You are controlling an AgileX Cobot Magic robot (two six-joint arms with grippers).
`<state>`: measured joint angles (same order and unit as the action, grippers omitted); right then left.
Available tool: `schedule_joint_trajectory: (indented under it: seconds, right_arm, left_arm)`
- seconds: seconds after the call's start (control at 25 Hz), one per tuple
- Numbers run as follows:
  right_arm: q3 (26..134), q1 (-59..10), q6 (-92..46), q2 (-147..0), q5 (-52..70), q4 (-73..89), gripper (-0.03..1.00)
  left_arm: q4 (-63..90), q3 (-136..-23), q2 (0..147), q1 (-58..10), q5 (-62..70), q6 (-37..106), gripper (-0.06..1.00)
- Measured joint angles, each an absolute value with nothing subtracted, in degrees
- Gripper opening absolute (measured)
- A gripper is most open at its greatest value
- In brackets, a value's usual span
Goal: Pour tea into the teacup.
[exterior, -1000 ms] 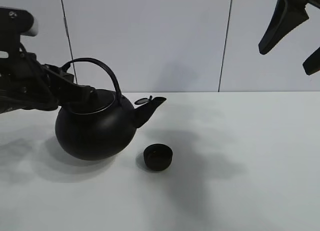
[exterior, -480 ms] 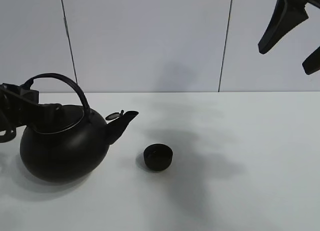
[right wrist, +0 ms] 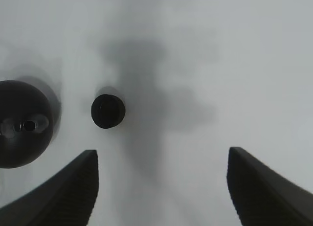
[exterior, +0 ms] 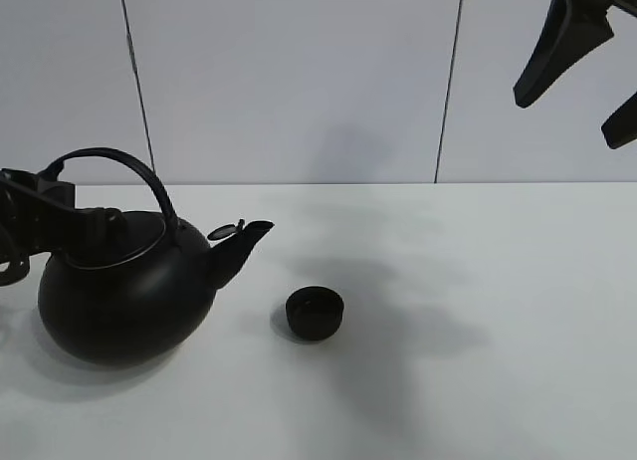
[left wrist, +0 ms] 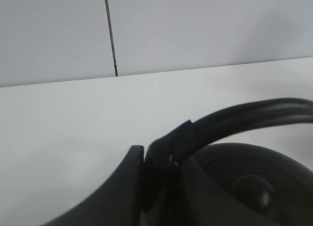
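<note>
Pinched on the kettle (exterior: 127, 299) handle, my left gripper (left wrist: 161, 160) has pulled it away; the teacup (exterior: 316, 313) now sits at its 3 o'clock. Right gripper (right wrist: 161, 187) hangs spread overhead, so pouring looks finished.

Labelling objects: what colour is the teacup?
Matte black; the teacup shows best in the exterior high view.
</note>
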<state>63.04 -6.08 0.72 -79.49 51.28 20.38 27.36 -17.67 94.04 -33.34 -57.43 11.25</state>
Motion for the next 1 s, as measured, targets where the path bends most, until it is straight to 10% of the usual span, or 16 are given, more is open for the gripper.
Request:
schedule_joint_trajectory:
  seconds: [1.0]
  right_arm:
    - [63.0, -6.1, 0.7, -79.5, 51.2, 20.4, 0.5]
  left_arm:
    - [24.2, -17.8, 99.7, -32.7, -60.7, 9.5, 0.12]
